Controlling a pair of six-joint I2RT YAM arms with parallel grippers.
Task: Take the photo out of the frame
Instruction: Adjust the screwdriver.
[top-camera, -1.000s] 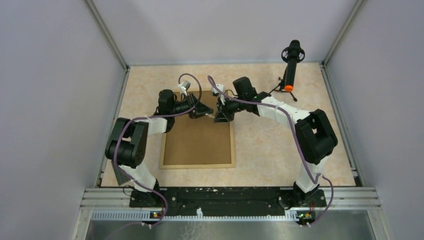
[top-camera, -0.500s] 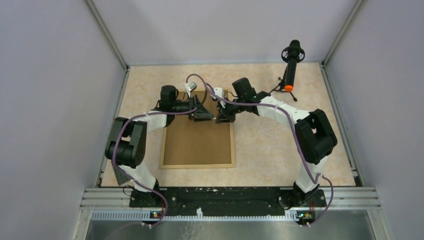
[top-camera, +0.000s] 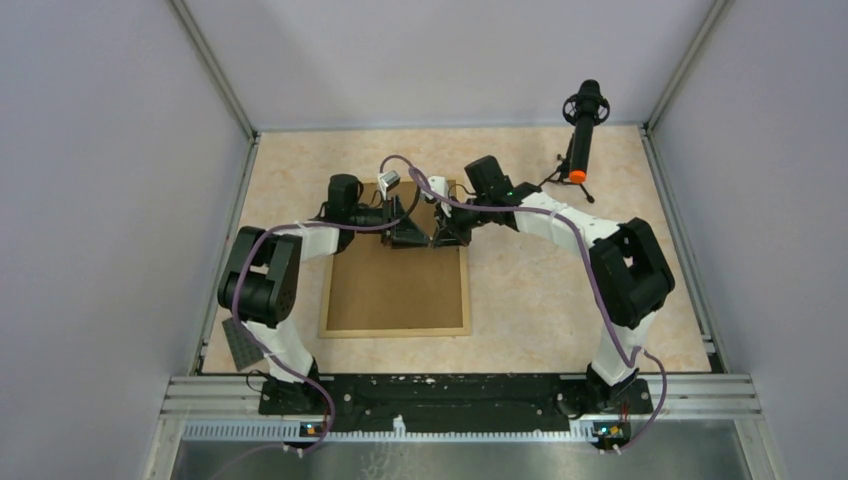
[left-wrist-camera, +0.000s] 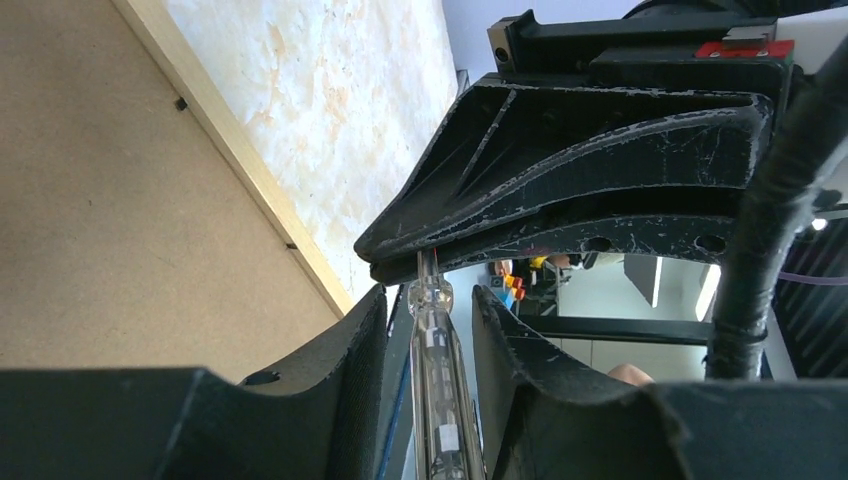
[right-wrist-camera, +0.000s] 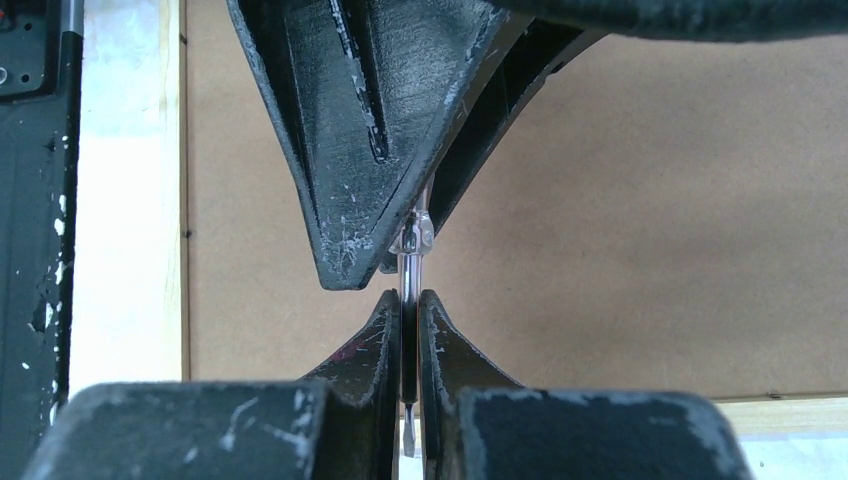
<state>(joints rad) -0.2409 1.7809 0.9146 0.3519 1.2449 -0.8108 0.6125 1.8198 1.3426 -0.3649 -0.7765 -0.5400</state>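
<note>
Overhead, a beige marbled table (top-camera: 560, 280) sits between plain grey walls (top-camera: 120, 150), with metal rails (top-camera: 460, 395) along the near edge where the two arms are bolted. A black microphone (top-camera: 585, 110) on a small stand is at the far right, and a dark studded baseplate (top-camera: 240, 347) lies at the near left, partly under the left arm (top-camera: 265, 280). The frame (top-camera: 400, 290) lies flat on the table left of centre with its brown fibreboard back up inside a light-wood rim. The photo cannot be seen, since only the back shows. Both arms reach over the frame's far end, where their tips meet. The right gripper (right-wrist-camera: 410, 298) has its fingers pressed together on the thin dark shaft of a screwdriver (left-wrist-camera: 432, 340), whose flat tip pokes out behind the fingers in the right wrist view. The clear handle points toward the left gripper (left-wrist-camera: 428, 295) and sits between its fingers, which stand partly spread, with a gap showing on each side of the handle in the left wrist view. Whether either left finger touches the handle I cannot tell. Neither gripper touches the frame as far as the views show. Small dark tabs (left-wrist-camera: 290, 245) sit along the board's edge where it meets the rim: two show in the left wrist view. By count: two arms, two grippers, one frame, one screwdriver, one microphone, one baseplate.
</note>
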